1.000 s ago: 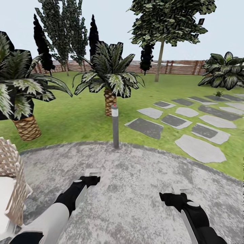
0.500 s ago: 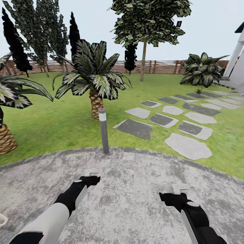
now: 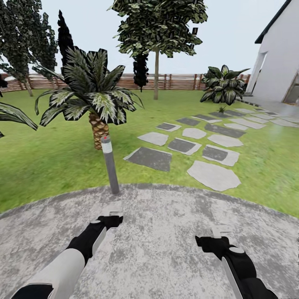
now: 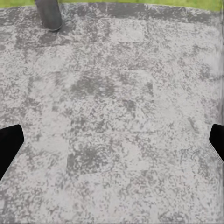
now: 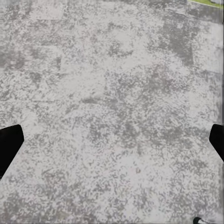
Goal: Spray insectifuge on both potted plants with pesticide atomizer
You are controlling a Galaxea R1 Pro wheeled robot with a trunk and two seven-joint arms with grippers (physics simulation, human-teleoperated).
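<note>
The robot stood on the grey mottled patio (image 3: 166,249) of the garden (image 3: 62,162), both arms held low over the paving. The left gripper (image 3: 113,215) and the right gripper (image 3: 220,231) each had their fingers spread wide, nothing between them. A grey bollard light (image 3: 109,165) rose at the patio's edge, a palm plant (image 3: 93,97) behind it. Stepping stones (image 3: 214,175) crossed the grass toward the white house (image 3: 278,62). By the far stones a small green plant (image 3: 222,109) sat, too small to identify as one of the potted plants.
</note>
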